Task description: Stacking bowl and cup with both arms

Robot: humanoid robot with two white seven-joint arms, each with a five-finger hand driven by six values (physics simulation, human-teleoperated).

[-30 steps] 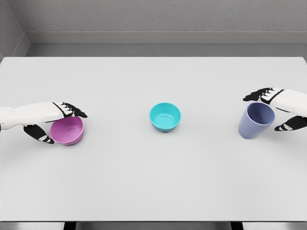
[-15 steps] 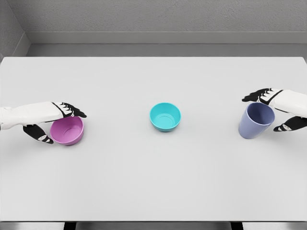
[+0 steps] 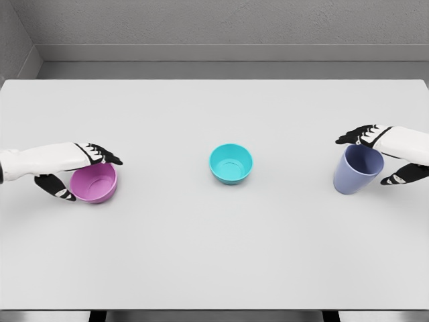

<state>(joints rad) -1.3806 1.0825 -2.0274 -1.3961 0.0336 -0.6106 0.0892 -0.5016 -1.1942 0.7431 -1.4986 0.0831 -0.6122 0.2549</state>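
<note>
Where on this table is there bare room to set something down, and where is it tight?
Bare table runs along the whole near side, across the far side behind the teal bowl, and between that bowl and each outer item. It is crowded at the left edge, where the left hand wraps the pink bowl, and at the right edge, where the right hand brackets the cup.

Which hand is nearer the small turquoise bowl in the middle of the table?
Left, narrowly. The left hand wraps the pink bowl, left of the turquoise bowl. The right hand flanks the periwinkle cup, slightly farther off to the right.
</note>
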